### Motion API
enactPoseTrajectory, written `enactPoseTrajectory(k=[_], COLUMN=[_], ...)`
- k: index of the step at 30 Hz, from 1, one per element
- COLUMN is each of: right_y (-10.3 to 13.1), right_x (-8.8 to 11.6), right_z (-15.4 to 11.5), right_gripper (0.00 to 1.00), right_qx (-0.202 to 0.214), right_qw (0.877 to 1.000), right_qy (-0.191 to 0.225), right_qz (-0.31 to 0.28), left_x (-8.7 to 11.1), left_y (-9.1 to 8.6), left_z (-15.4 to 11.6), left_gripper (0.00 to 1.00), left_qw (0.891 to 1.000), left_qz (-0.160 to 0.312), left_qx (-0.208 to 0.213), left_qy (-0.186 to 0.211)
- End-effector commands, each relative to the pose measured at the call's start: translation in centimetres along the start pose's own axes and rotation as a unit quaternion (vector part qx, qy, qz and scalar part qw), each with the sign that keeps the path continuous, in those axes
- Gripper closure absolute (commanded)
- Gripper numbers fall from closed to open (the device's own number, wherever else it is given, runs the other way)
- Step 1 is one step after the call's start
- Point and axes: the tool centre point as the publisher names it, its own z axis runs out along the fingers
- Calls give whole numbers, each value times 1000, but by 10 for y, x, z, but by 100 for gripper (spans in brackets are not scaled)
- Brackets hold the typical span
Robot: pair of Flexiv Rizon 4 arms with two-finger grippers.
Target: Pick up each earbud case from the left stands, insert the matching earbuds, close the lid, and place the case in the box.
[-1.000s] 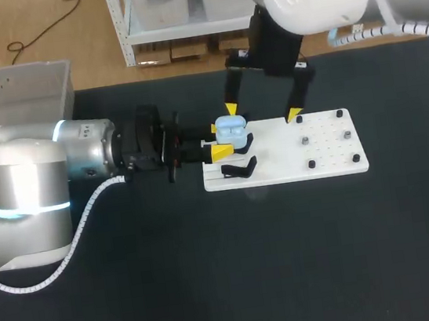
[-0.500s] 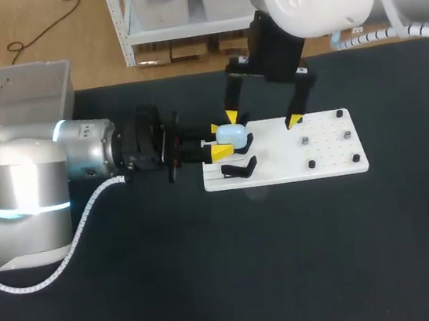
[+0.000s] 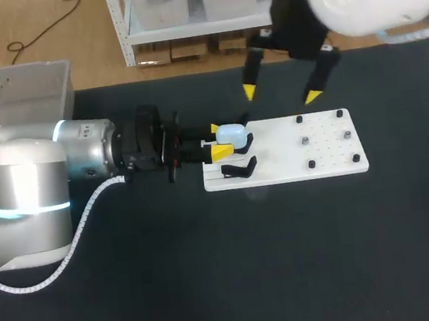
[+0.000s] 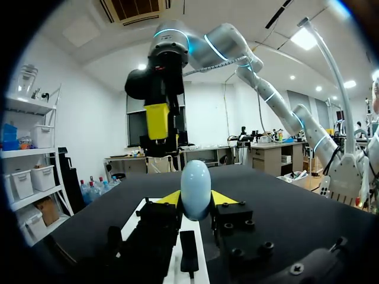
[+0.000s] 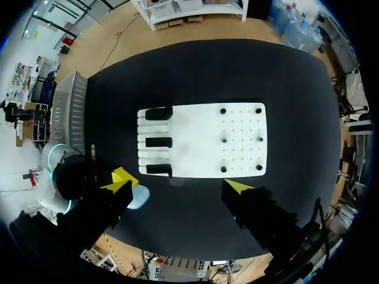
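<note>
Here, our left gripper [image 3: 217,142] clamps closed earbud case [image 3: 231,134] above board [image 3: 324,154] by left stands [image 3: 239,169], seemingly ready for box [image 3: 29,70]; our right gripper [image 3: 280,94] hovers clear, jaws apart.

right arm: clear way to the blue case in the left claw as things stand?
Probably yes, from above. The right claw hangs open, raised near the white board, with nothing between it and the earbud case. The left claw clamps the case's sides, leaving its top free.
</note>
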Motion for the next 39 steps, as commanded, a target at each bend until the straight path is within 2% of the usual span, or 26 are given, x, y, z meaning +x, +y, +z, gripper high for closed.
enactPoseTrajectory(k=[1,15,19,25,32,36,39], right_y=[-20,-52,-57,-57,-57,-57,-57], right_x=[27,56,53,53,53,53,53], right_z=[-7,-29,-26,-26,-26,-26,-26], right_gripper=[0,0,0,0,0,0,0], right_qx=[-16,-43,-47,-47,-47,-47,-47], right_qw=[997,986,985,985,985,985,985], right_qy=[-77,-141,-141,-141,-141,-141,-141], right_qz=[-11,-72,-85,-85,-85,-85,-85], left_x=[-6,-64,-79,-97,-130,-141,-139], left_y=[-1,-5,-10,-17,-21,-20,-15], left_z=[-4,-10,-14,-38,-79,-115,-149], left_gripper=[100,100,100,100,100,100,100], left_qw=[1000,998,996,988,972,955,940], left_qz=[-5,-19,-21,-30,-24,-20,-24], left_qx=[-10,-48,-68,-126,-212,-273,-316], left_qy=[-1,40,60,81,95,113,128])
